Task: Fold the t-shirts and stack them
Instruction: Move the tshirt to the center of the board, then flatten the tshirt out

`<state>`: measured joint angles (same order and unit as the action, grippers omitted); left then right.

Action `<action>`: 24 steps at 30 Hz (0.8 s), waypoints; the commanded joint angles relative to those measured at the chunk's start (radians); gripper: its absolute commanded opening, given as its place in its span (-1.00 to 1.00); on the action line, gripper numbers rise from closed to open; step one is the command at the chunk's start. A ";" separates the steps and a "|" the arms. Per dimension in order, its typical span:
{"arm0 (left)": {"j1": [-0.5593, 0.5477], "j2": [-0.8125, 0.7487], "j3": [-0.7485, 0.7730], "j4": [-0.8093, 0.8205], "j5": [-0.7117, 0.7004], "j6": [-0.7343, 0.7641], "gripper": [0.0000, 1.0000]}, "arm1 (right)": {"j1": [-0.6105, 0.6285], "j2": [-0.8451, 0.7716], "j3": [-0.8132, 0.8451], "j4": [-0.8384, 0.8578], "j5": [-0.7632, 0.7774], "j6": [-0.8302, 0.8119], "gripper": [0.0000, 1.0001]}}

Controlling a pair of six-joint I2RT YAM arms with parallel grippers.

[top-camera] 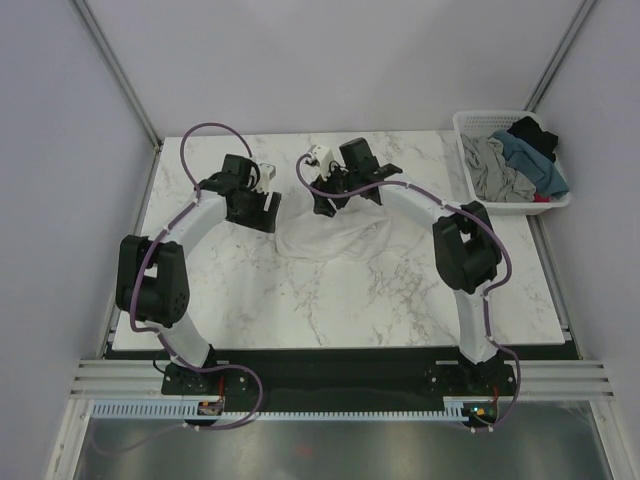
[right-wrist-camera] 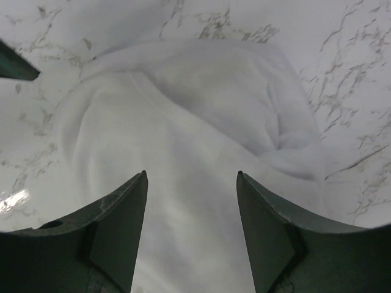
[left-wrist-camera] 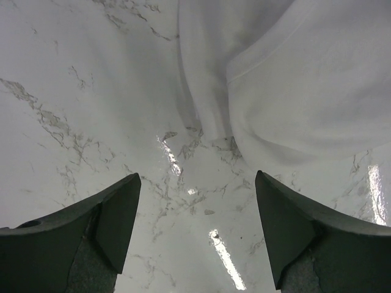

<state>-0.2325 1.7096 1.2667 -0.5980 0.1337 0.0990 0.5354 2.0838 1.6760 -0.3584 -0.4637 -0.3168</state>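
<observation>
While the basket (top-camera: 488, 114) at the bench's (top-camera: 300, 310) far right corner holds a heap of t-shirts (top-camera: 497, 172), grey, teal and black, the white t-shirt (top-camera: 335, 240) lies crumpled near the middle. The left claw (left-wrist-camera: 198, 177) gapes empty beside it, and the right claw (right-wrist-camera: 192, 177) is open and empty above it.

We take this for a robotics lab cell: plain grey partition walls (top-camera: 330, 60) on aluminium posts (top-camera: 115, 70) enclose a white marble-patterned table (top-camera: 330, 300), with a white plastic lattice basket (top-camera: 464, 150) at two o'clock.

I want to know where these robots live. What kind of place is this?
Probably a robot test lab, not a home: two robot arms bolted to a marble-look table, plain grey panel walls around it, and a white basket of t-shirts at the far right.
</observation>
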 commanded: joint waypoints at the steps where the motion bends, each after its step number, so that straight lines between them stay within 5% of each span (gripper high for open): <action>1: -0.004 -0.004 0.034 -0.011 0.004 0.042 0.65 | -0.003 0.061 0.105 0.102 0.057 0.027 0.36; 9: -0.004 0.122 0.175 -0.005 0.084 0.062 0.50 | -0.047 0.124 0.189 0.142 0.224 0.096 0.37; 24: -0.027 0.343 0.419 -0.016 0.076 0.051 0.55 | -0.117 0.173 0.194 -0.005 0.125 0.093 0.28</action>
<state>-0.2565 2.0251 1.6184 -0.6090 0.2134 0.1226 0.4030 2.2398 1.8511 -0.3271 -0.2790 -0.2340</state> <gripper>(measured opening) 0.775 0.643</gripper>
